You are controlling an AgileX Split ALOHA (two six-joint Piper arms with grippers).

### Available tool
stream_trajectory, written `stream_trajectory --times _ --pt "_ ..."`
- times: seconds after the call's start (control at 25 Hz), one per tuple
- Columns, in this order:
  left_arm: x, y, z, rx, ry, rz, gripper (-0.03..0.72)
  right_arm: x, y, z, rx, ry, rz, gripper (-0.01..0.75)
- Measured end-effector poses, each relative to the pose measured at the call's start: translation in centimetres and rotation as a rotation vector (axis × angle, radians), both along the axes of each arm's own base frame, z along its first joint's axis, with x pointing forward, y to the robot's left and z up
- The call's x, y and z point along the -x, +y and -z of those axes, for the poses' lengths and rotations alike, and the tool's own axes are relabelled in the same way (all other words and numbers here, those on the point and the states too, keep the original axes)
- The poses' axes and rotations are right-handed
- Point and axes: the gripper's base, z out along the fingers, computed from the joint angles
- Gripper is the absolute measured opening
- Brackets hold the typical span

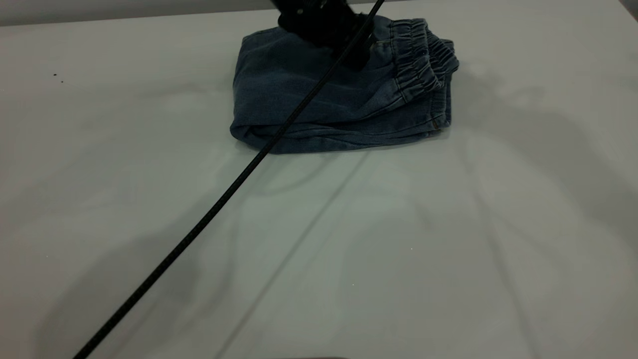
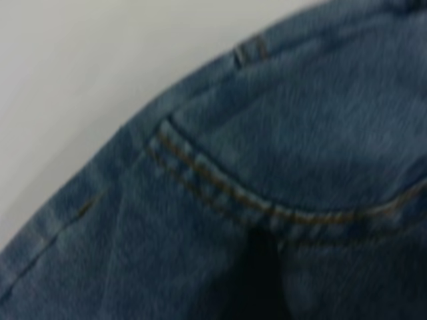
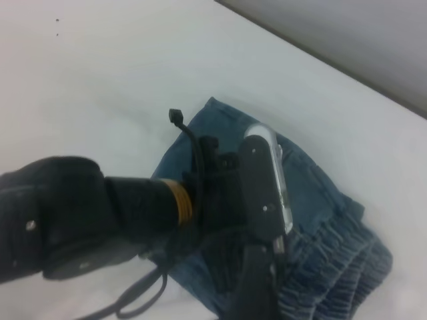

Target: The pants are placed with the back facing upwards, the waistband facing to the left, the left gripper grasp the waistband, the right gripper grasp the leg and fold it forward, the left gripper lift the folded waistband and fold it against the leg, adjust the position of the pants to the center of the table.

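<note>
Worktop: white, smooth worktop, plain, with soft shadows and a few dark specks near its far left.
Pants: blue denim pants folded into a compact, thick rectangular bundle, lying at the far middle of the worktop, slightly to the right.
Waistband: ruched, crinkly elastic waistband folded on top at the bundle's right end, doubled in layers.
Denim detail: left wrist view shows a curved pocket seam with tan double stitching, very close to the lens.
Left gripper: black left gripper reaches over the far edge of the bundle, tips down on the cloth just left of the waistband; right wrist view shows its body with a silver-edged camera block above the denim.
Left jaws: cannot tell how far apart they stand, or whether cloth is pinched.
Cable: black braided cable slants from the gripper to the near left corner.
Right gripper: only its dark fingertips show, at the bottom centre of the right wrist view.
</note>
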Motion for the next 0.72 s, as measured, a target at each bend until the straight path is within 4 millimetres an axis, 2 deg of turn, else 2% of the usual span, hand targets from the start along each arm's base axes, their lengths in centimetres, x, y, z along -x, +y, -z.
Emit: stream_trajectory --times 0.28,0.44,0.72 --pt "0.1 0.2 3.6 -0.048 0.062 0.011 0.566 0.2 0.0 0.1 0.008 0.022 -0.008 0.51" --pt "0.4 0.3 3.7 -0.076 0.113 0.02 0.566 0.2 0.0 0.2 0.007 0.027 -0.008 0.51" --pt "2.0 1.0 3.4 -0.192 0.315 0.053 0.566 0.3 0.0 0.2 0.003 0.052 0.001 0.51"
